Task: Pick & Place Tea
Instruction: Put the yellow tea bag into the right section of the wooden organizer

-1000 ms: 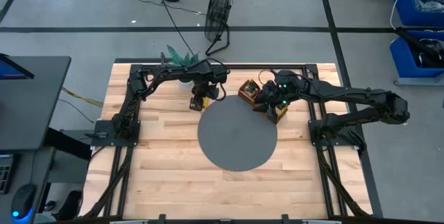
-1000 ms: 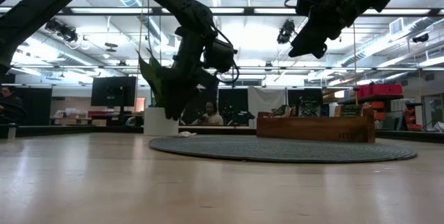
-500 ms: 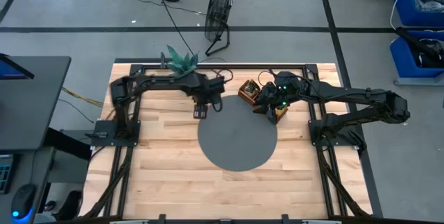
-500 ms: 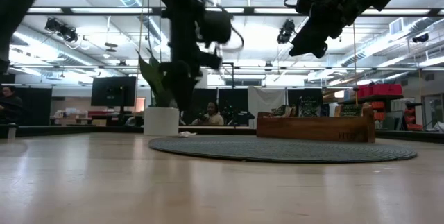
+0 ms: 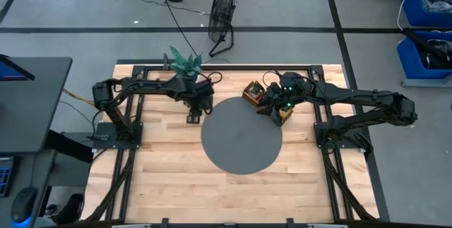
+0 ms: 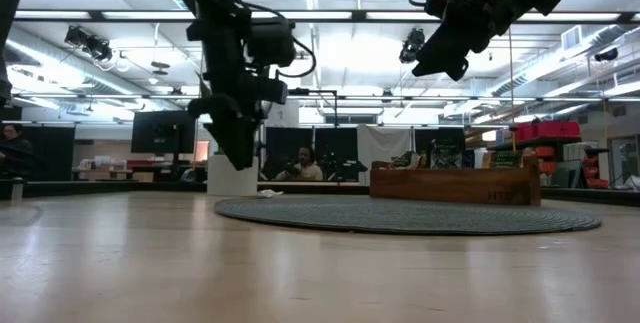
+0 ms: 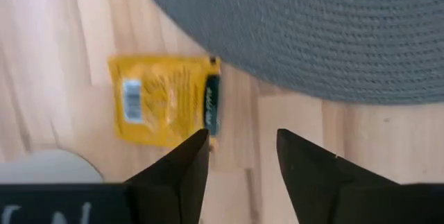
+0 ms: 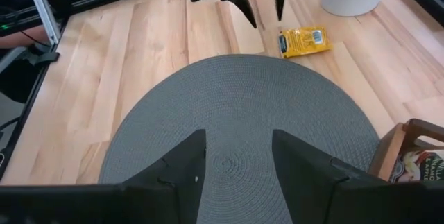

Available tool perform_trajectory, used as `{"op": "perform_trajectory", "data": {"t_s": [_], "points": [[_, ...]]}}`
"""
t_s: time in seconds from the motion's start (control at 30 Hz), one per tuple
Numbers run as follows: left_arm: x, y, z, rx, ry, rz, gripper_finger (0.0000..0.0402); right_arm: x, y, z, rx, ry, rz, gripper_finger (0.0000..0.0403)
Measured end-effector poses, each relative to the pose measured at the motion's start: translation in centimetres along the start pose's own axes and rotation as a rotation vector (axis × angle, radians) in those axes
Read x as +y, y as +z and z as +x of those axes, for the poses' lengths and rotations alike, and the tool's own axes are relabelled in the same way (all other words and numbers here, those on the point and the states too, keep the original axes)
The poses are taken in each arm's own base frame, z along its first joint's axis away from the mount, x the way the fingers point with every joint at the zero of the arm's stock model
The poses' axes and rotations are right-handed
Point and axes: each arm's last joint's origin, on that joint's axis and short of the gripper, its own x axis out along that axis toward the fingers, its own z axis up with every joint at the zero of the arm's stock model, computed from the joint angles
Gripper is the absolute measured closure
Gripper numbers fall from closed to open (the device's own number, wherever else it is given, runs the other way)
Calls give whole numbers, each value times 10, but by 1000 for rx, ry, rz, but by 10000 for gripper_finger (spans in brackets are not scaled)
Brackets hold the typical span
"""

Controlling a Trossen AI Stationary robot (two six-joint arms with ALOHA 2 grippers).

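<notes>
One yellow tea packet (image 7: 165,99) lies flat on the bare wood, just off the far left rim of the round grey mat (image 7: 326,30); the right wrist view shows the packet (image 8: 303,41) too. My left gripper (image 7: 239,148) hangs open above the wood beside the packet, pointing steeply down, touching nothing. It also shows in the high view (image 5: 192,117) and the low view (image 6: 235,158). My right gripper (image 8: 239,148) waits open, raised over the mat's far right side (image 5: 272,109).
A brown wooden tray (image 6: 455,183) with upright packets stands at the mat's far right edge (image 5: 263,99). A white pot with a green plant (image 5: 185,64) stands at the far edge, close behind the left arm. The mat's middle (image 5: 241,140) is bare.
My left gripper has moved a little toward the table's near edge, tipping to point more steeply down. The yellow packet has stayed flat on the wood. My right arm has kept still.
</notes>
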Motion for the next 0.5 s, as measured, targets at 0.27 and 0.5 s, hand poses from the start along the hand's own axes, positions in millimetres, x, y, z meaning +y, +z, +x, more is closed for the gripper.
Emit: {"op": "perform_trajectory", "data": {"t_s": [0.27,0.5], "points": [[5,3,5,-33,23,147,180,0,0,0,-3,0,16,229],[9,-1,23,14,4,181,157,0,0,0,-4,0,16,229]]}}
